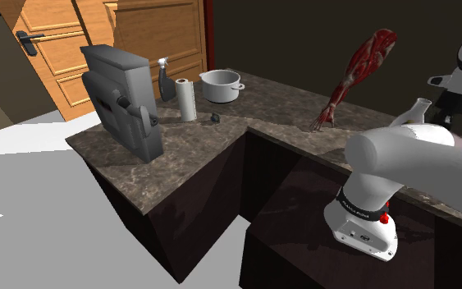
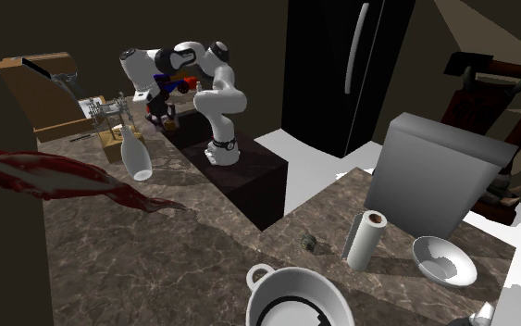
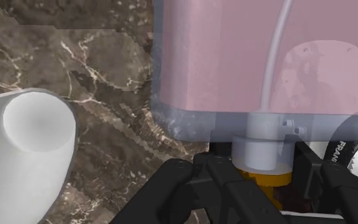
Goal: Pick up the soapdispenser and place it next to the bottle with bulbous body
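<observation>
Letters "FRA" legible on the white arm link (image 3: pixel 357 153), pink translucent soap dispenser (image 3: pixel 215 63) clasped at its grey neck and yellow collar between the black gripper (image 3: pixel 260 181) fingers, over the marble counter (image 3: pixel 101 70), white bulbous bottle (image 3: pixel 28 146) just beside it, red muscle-arm model (image 1: pixel 360 74) farther along

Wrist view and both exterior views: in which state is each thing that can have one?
Black two-finger gripper: shut on the pink translucent soap dispenser.
Pink translucent soap dispenser: held by its grey neck.
White bulbous bottle: lying on its side, untouched.
White paper towel roll: upright.
White pot: upright, no lid.
</observation>
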### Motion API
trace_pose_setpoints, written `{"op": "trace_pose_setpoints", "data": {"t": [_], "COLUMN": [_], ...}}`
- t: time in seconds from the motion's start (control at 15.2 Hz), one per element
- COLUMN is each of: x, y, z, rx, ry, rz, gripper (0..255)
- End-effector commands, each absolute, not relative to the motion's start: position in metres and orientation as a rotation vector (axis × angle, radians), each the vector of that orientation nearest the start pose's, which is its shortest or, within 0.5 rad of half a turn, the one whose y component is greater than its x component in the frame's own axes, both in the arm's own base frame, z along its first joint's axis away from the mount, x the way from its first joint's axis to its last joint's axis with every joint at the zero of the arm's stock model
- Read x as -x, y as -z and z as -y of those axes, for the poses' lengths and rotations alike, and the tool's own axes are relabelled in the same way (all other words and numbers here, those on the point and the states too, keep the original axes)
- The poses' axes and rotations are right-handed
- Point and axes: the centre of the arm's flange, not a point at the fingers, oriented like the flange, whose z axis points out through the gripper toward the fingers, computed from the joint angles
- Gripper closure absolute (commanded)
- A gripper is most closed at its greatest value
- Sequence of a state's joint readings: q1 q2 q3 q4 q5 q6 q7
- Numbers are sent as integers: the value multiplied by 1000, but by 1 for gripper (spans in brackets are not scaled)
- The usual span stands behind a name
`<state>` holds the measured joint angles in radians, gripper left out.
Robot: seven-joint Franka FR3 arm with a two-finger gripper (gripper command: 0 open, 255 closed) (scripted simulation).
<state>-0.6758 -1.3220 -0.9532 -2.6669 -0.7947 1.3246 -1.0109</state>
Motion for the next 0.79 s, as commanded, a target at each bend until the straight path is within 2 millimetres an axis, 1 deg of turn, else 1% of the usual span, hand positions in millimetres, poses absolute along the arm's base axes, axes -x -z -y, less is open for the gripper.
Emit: {"op": "trace_pose_setpoints", "data": {"t": [0.0, 0.73], "x": [98, 98], "y": [-410, -468], "z": [282, 282], "rx": [2903, 2903], "ry": [-9, -9], "rz": [-44, -44], "gripper": [255, 255]}}
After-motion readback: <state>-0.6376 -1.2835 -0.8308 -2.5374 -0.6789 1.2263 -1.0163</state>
